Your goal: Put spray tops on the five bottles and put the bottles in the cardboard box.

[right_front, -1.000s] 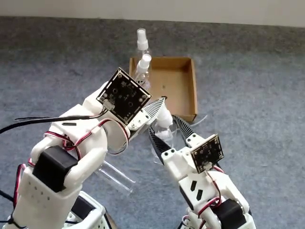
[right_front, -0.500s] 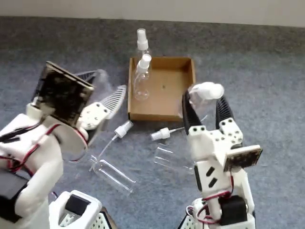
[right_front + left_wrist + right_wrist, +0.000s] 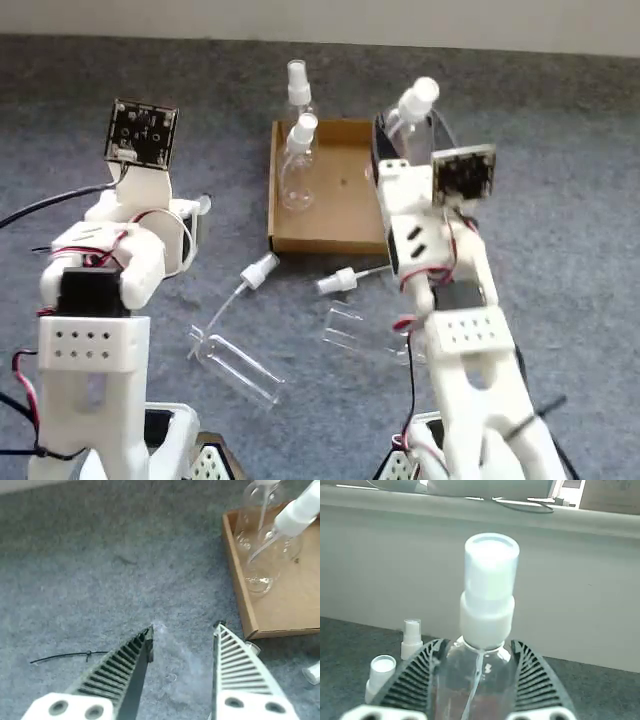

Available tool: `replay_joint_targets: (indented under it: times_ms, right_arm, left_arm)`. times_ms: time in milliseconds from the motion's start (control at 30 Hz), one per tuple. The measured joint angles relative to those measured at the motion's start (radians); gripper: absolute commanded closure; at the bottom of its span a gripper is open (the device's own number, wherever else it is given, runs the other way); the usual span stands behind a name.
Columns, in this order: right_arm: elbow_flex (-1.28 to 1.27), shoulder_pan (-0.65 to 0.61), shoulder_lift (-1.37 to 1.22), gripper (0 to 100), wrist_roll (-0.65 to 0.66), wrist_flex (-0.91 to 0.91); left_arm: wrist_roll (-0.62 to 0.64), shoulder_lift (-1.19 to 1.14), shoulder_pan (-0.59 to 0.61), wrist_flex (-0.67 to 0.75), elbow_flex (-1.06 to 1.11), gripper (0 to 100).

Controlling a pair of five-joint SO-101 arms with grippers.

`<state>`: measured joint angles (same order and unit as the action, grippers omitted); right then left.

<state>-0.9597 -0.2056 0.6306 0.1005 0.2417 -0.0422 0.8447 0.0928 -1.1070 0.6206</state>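
Right gripper (image 3: 477, 649) clamped on a capped bottle (image 3: 486, 625).
It hung seemingly over the cardboard box (image 3: 325, 243); left gripper (image 3: 183, 627) gaped empty.

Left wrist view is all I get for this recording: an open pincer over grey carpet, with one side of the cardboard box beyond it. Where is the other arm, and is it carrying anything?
Observer: The right pincer is shut on a bottle that already has its spray top on. In the high view it is held up near the far right corner of the cardboard box.
Operator: What is left to cap?
Observer: Two uncapped bottles lie on their sides in front of the box. Two loose spray tops lie between them and the box.
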Motion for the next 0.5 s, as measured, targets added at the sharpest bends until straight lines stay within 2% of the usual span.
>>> replay_joint_targets:
  times_ms: [233,500]
  right_arm:
    - [0.261,0.000,-0.512,99.5,0.000,0.176]
    - [0.601,0.000,-0.962,99.5,0.000,0.207]
  left_arm:
    - [0.048,0.000,0.060,0.284,0.267,81]
    - [0.048,0.000,0.061,0.374,0.333,81]
